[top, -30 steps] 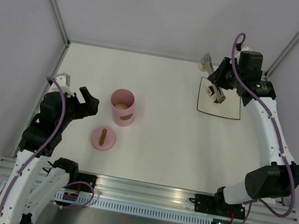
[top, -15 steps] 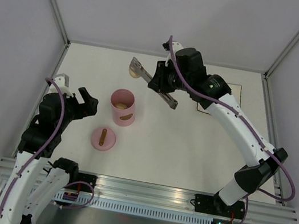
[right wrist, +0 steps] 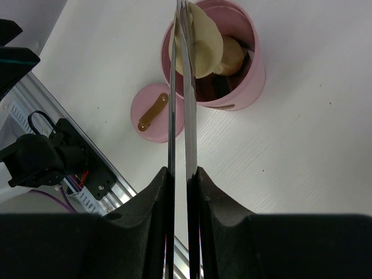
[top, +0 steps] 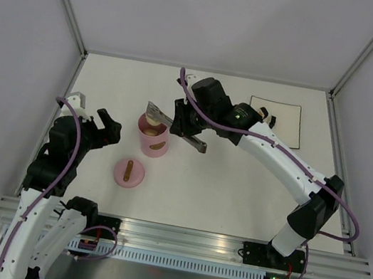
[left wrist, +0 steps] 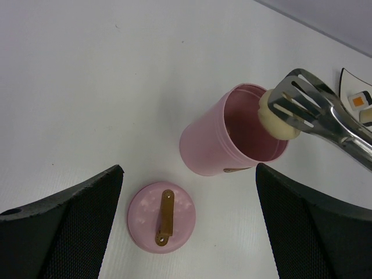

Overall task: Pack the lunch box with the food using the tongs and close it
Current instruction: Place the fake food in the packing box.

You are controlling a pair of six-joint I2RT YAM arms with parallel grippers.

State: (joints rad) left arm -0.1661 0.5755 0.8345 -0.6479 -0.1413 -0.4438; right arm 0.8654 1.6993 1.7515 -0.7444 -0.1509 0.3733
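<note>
The right gripper (right wrist: 181, 174) is clamped on the tongs (right wrist: 180, 87), squeezing their arms nearly together so the tips pinch a beige piece of food (left wrist: 279, 113). That piece hangs over the open mouth of the lunch box (top: 153, 133), at its 12 o'clock rim, likely for release among the pieces already inside. The lid (top: 129, 172) lies handle-up at the pot's 7 o'clock, which leaves the mouth free. The left gripper (top: 96, 118) waits at 9 o'clock, spread wide and holding nothing, probably for the lid. More pieces sit on the plate (top: 296, 130) toward 3 o'clock.

Silvery tongs (left wrist: 332, 118) hold a beige piece (left wrist: 279, 124) at the pink pot's (left wrist: 209, 145) rim.
</note>
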